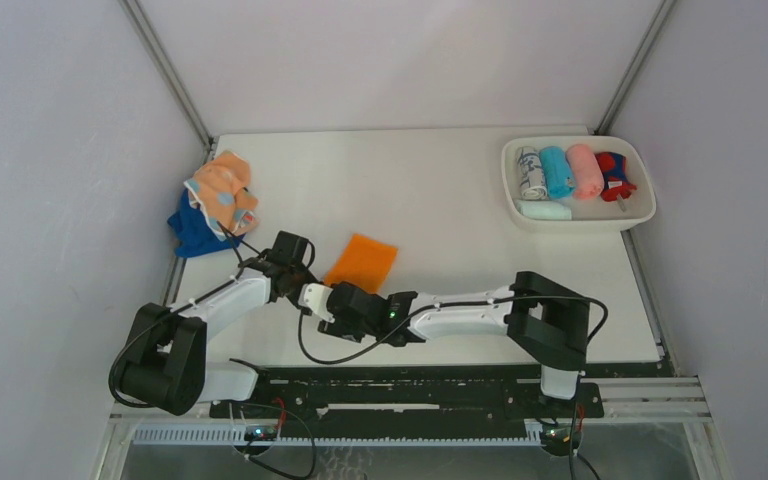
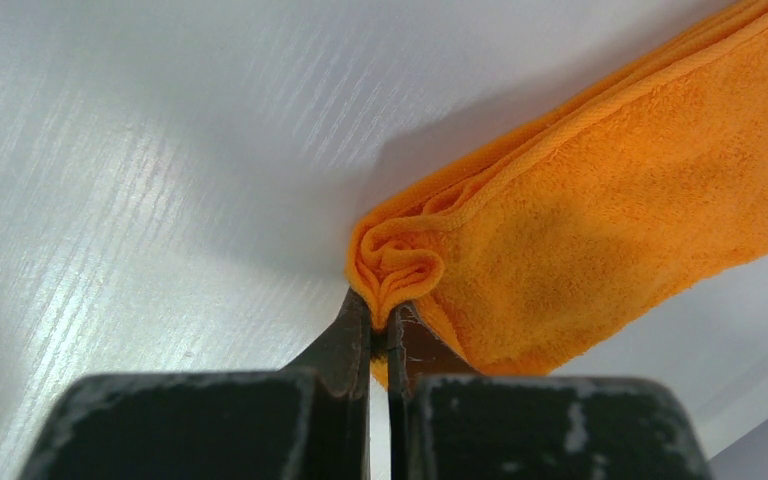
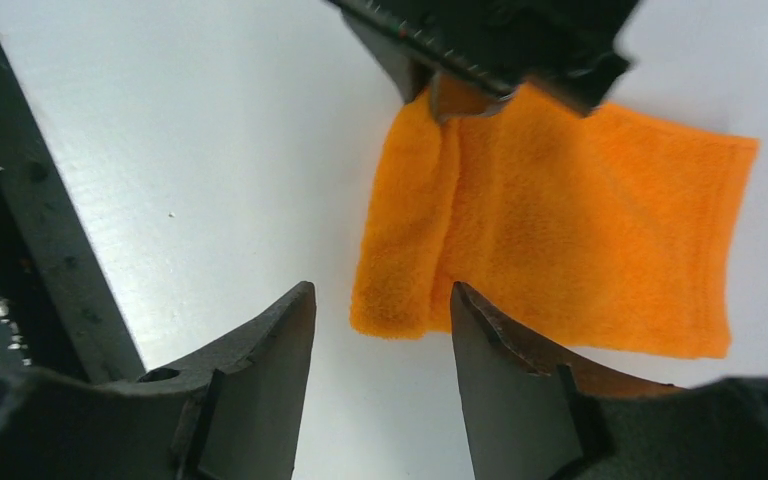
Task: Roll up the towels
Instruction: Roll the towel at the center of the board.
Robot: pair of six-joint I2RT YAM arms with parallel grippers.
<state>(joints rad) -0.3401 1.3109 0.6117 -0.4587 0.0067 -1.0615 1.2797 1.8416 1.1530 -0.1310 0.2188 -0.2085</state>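
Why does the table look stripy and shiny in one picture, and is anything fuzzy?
Left wrist view: light glares off the table in pale streaks, and the orange towel throws a dark shadow beside its fold. Right wrist view: the left tool sits close to the lens and looks soft-edged. Top view: even light, faint shadows.
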